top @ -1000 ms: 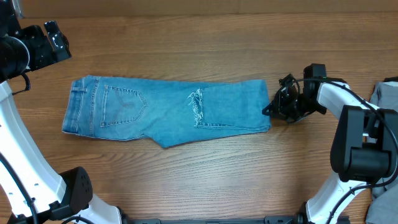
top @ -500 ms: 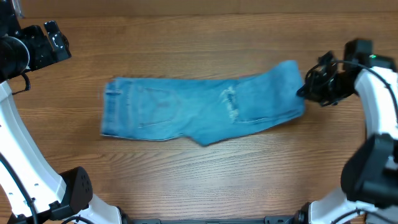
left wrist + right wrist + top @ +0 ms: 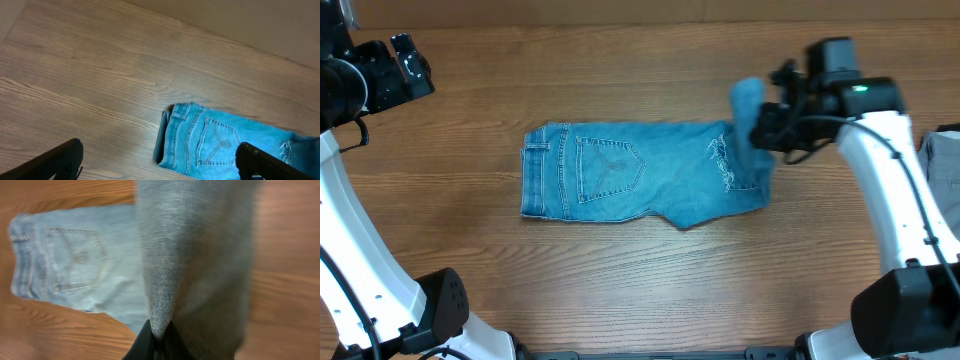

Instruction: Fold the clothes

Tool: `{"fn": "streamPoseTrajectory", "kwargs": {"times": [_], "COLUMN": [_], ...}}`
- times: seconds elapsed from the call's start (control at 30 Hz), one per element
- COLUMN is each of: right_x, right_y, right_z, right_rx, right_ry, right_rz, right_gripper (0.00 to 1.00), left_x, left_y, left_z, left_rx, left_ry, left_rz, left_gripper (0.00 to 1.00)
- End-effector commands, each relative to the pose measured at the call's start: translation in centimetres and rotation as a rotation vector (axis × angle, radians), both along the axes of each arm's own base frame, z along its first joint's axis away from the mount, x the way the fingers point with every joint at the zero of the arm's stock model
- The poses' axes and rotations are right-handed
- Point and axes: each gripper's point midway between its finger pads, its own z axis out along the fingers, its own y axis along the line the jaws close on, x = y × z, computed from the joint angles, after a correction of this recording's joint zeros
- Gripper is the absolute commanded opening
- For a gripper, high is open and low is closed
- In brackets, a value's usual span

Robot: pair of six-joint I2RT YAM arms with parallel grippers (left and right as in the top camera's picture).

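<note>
Right now the right hand (image 3: 767,128) is pinched shut on the leg end of the jeans (image 3: 640,185), holding it up off the tabletop (image 3: 640,290).
The raised denim hangs from its fingers (image 3: 150,347) just beside the ripped knee (image 3: 720,165); the rest lies flat mid-tabletop, back pocket (image 3: 608,168) up, waistband (image 3: 535,170) to the left. The left hand (image 3: 395,68) hangs over the far left corner, jaws wide apart and empty, well apart from the cloth. A grey garment (image 3: 945,150) sits at the right edge.
</note>
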Motion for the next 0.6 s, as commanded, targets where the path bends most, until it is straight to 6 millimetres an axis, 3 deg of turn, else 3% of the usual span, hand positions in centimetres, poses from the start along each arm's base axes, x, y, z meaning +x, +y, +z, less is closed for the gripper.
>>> {"fn": "streamPoseTrajectory", "kwargs": {"times": [0.0, 0.2, 0.33, 0.57], "right_x": [-0.2, -1.1, -1.9, -2.3], "right_y": [3.6, 8.8, 11.7, 14.1], "right_z": [-1.4, -5.4, -6.9, -8.0], "right_rx": [-0.021, -0.046, -0.044, -0.046], "right_ry": [0.028, 0.105, 0.117, 0.12], "right_rz": [0.011, 0.088, 0.15, 0.157], "right_gripper": [0.04, 0.04, 0.04, 0.04], "left_x": [0.2, 0.2, 0.2, 0.2], "left_y": [0.0, 0.0, 0.0, 0.0], "left_z": [-0.3, -0.3, -0.3, -0.3], "left_rx": [0.001, 0.001, 0.001, 0.001], "left_ry": [0.01, 0.01, 0.01, 0.01], "left_rz": [0.006, 0.006, 0.005, 0.005], "left_gripper": [1.0, 1.0, 1.0, 1.0]}}
